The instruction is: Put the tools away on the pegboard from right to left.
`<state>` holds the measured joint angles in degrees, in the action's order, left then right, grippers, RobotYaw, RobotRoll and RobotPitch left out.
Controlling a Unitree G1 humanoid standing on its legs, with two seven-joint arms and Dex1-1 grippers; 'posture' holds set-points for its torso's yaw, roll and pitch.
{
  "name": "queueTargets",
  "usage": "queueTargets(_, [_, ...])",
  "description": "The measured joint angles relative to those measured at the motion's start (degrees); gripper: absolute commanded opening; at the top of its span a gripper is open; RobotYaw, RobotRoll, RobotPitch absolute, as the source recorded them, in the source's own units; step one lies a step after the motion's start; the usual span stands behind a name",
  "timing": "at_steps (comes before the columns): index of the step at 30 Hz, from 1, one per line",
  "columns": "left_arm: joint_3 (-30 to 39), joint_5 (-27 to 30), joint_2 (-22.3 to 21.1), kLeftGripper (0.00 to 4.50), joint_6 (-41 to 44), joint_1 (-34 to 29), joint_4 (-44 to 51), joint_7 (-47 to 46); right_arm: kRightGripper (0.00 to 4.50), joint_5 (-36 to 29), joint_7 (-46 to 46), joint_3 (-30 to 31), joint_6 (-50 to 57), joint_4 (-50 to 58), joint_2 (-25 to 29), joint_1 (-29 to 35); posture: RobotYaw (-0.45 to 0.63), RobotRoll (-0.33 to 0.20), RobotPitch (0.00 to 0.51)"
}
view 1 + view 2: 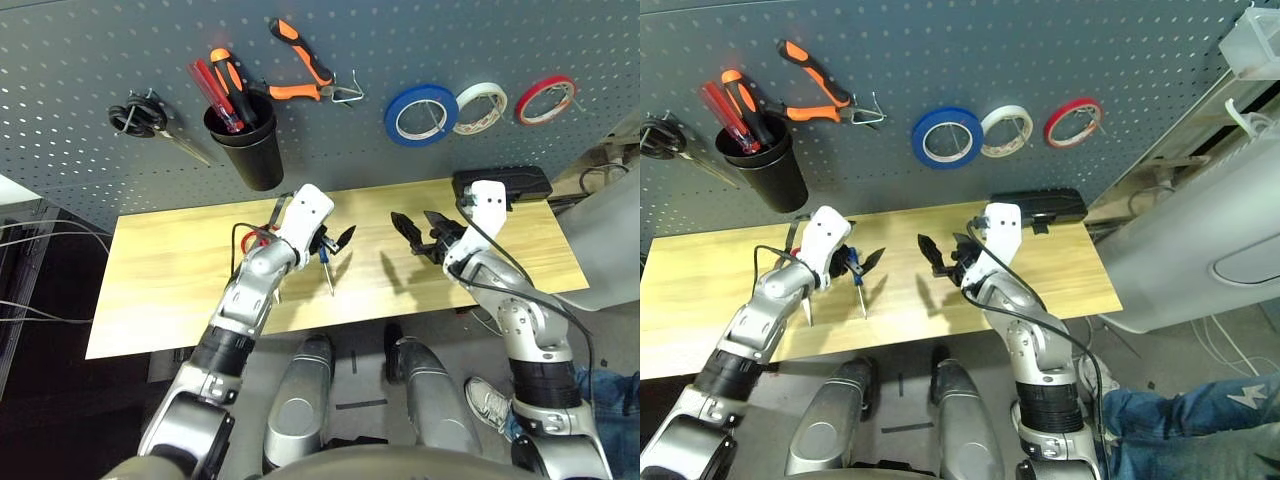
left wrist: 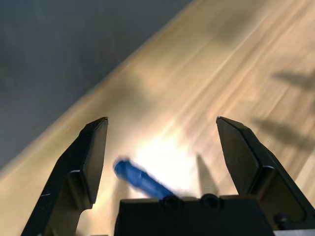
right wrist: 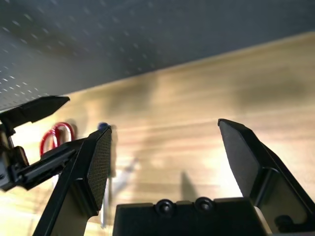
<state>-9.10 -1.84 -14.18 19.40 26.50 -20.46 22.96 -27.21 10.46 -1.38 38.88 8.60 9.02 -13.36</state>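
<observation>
Saw dark grey perforated metal pegboard [image 1: 330, 140] behind pale wooden surface [image 1: 170, 270]. On board: blue tape roll [image 1: 421, 114] on hook, orange-and-black-handled pliers [image 1: 306, 66] hung beside black cup [image 1: 246, 140]. My left hand [image 1: 333, 245] spread wide, empty, hovered just above slim blue-handled screwdriver [image 1: 326, 266] lying on surface. My right hand [image 1: 421, 229] also wide, empty, above bare wood. Red-handled scissors [image 3: 55, 135] lay on surface beside left arm.

Table [image 1: 180, 270] pale wood, smooth (visible grain); pegboard [image 1: 90, 60] matt metal.
</observation>
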Motion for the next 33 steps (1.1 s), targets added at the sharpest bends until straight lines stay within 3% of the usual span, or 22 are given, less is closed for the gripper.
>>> queueTargets(5, [1.49, 0.02, 1.66, 4.50, 4.49, 3.13, -7.51, -1.70, 4.46, 0.79, 0.13, -0.08, -0.45, -0.26, -0.58, 0.12, 0.16, 0.000, 0.296])
queueTargets(19, [3.54, 0.26, 6.34, 4.50, 14.69, 3.67, -11.37, -6.49, 4.46, 1.37, 1.26, 0.49, -0.08, 2.09, -0.78, 1.46, 0.15, 0.000, 0.299])
queueTargets(23, [4.05, 0.28, 6.60, 3.56, 14.59, 3.67, -11.66, -7.40, 4.50, 2.58, 4.61, 3.07, -0.05, 1.96, 1.84, 1.46, 0.15, 0.000, 0.297])
queueTargets(31, [4.94, 0.32, 7.34, 0.85, 13.28, 3.52, -12.61, -8.52, 4.50, 7.02, 10.90, 7.83, -2.52, -1.66, 5.17, -1.19, 0.15, 0.000, 0.281])
queueTargets(33, [5.56, 0.80, 8.10, 0.53, 12.91, 3.27, -12.62, -8.78, 4.50, 7.55, 12.01, 8.14, -2.87, -2.79, 5.61, -2.94, 0.16, 0.000, 0.273])
